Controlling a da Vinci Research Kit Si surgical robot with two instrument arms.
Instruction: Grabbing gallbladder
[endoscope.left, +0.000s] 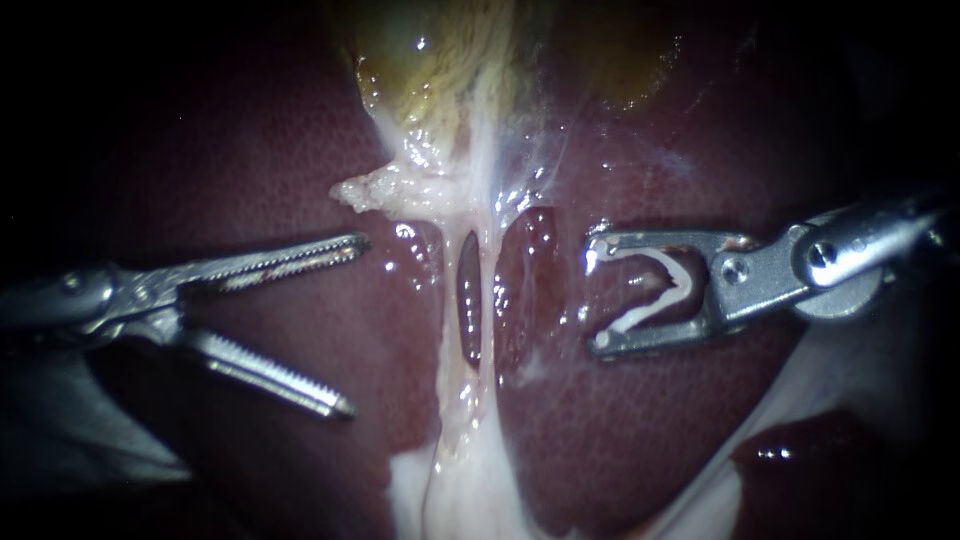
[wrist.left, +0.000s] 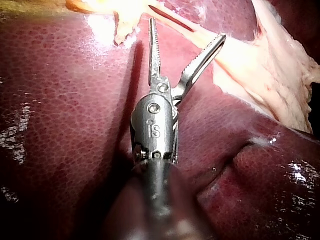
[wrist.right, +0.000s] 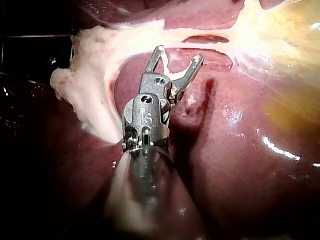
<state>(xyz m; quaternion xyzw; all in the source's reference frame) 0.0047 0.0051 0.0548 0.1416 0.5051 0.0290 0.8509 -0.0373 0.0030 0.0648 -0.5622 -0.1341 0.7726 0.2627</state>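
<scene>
Your endoscope sits close over the liver (endoscope.left: 250, 150), facing straight onto it. The pale strands (endoscope.left: 480, 300) run up the middle toward the gallbladder (endoscope.left: 450, 60), with your left instrument (endoscope.left: 352, 325) entering from the left edge and your right instrument (endoscope.left: 597, 295) from the right. Each wrist camera rides behind its own instrument, looking down the shaft toward the tip, very close to the tissue. All three views share the strands and the surrounding liver. The endoscope and right wrist views both catch the white clip (endoscope.left: 655, 308) in the right instrument's hand.
</scene>
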